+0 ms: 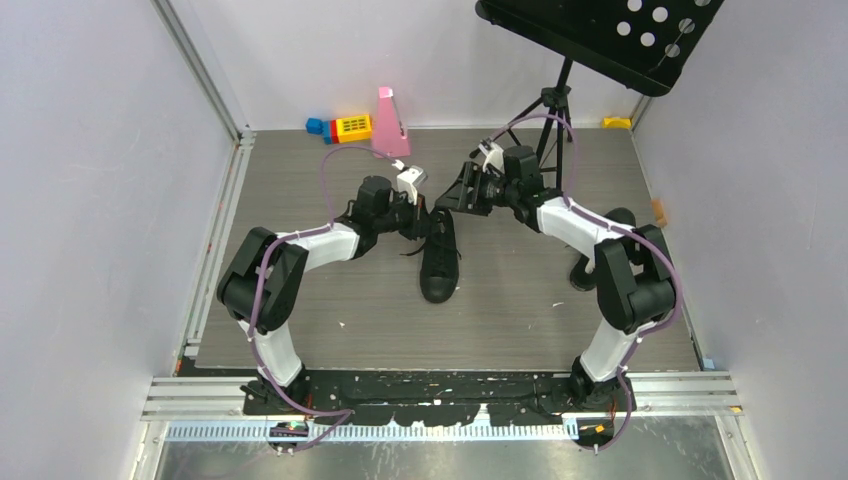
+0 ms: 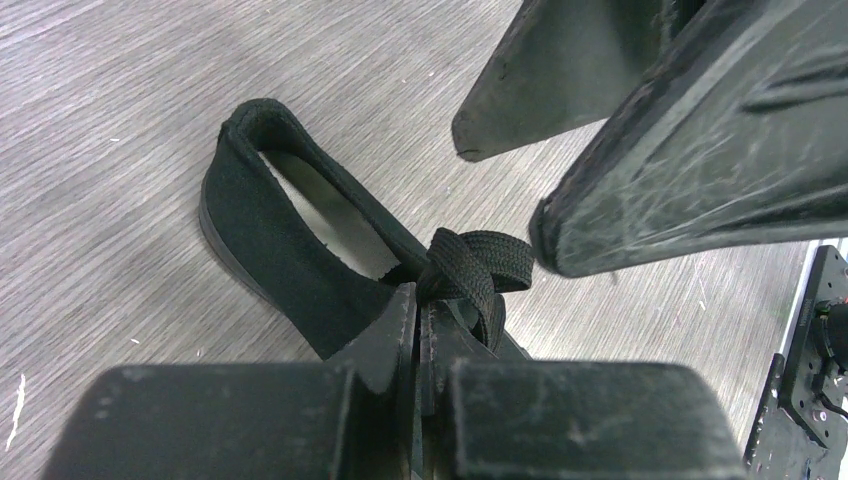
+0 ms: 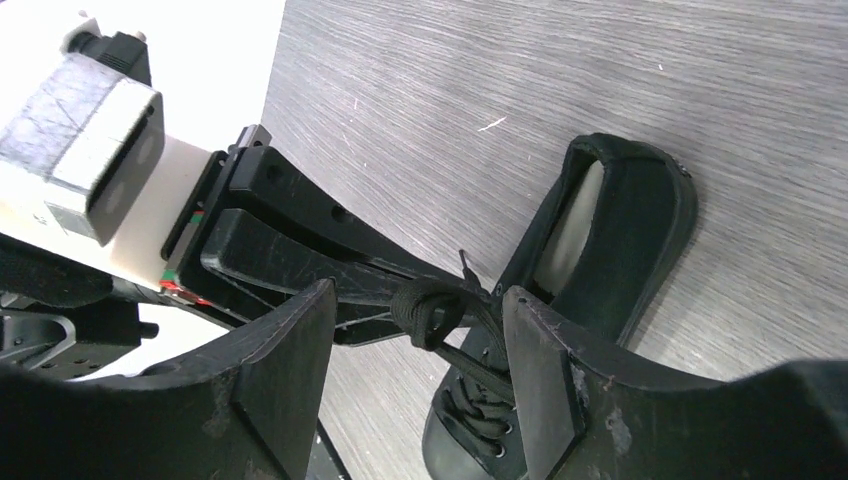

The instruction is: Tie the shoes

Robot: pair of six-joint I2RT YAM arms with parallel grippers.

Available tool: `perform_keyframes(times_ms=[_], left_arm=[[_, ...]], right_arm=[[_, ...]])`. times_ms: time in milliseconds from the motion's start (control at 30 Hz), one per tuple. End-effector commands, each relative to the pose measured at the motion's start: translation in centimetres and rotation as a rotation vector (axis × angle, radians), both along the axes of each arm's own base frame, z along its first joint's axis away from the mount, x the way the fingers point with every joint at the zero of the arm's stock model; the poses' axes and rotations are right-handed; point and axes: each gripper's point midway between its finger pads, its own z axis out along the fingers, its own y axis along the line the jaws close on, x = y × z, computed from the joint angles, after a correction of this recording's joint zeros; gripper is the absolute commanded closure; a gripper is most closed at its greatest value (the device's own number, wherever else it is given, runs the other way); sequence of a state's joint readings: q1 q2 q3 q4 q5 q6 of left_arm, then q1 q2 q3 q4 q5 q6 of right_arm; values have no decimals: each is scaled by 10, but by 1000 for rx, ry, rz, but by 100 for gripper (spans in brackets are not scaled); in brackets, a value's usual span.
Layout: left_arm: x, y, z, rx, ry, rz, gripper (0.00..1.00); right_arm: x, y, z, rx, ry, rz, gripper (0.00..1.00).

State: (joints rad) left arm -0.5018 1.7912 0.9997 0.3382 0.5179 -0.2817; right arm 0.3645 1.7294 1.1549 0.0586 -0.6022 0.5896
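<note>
A black sneaker (image 1: 438, 264) lies mid-table, toe towards the arms; it also shows in the left wrist view (image 2: 270, 230) and the right wrist view (image 3: 620, 240). My left gripper (image 1: 420, 222) is at the shoe's left side, shut on a black lace (image 2: 480, 262) that is bunched into a loop just past its tips (image 2: 428, 312). My right gripper (image 1: 455, 197) hangs open above the shoe's heel end. Its jaws (image 3: 420, 360) stand wide either side of the lace loop (image 3: 428, 312) without touching it. The left gripper's shut fingers (image 3: 380, 275) reach in behind the loop.
A second black shoe (image 1: 583, 270) lies at the right, partly hidden behind my right arm. A black music stand (image 1: 600, 40) on a tripod (image 1: 555, 110) stands at the back right. Coloured toy blocks (image 1: 345, 127) and a pink piece (image 1: 390, 122) sit at the back edge.
</note>
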Motion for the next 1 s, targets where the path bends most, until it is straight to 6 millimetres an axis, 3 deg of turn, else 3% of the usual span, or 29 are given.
perform_keyframes(times_ms=[0, 300, 567, 967], left_arm=[[7, -6, 20, -33, -46, -18, 100], [6, -5, 23, -37, -50, -19, 100], [6, -6, 23, -38, -47, -18, 100], [5, -6, 25, -41, -49, -20, 100]], right_arm=[[5, 11, 4, 54, -95, 59, 33], [-1, 20, -2, 141, -78, 104, 33], [-11, 21, -9, 174, -49, 121, 44], [-12, 18, -16, 138, -59, 125, 46]])
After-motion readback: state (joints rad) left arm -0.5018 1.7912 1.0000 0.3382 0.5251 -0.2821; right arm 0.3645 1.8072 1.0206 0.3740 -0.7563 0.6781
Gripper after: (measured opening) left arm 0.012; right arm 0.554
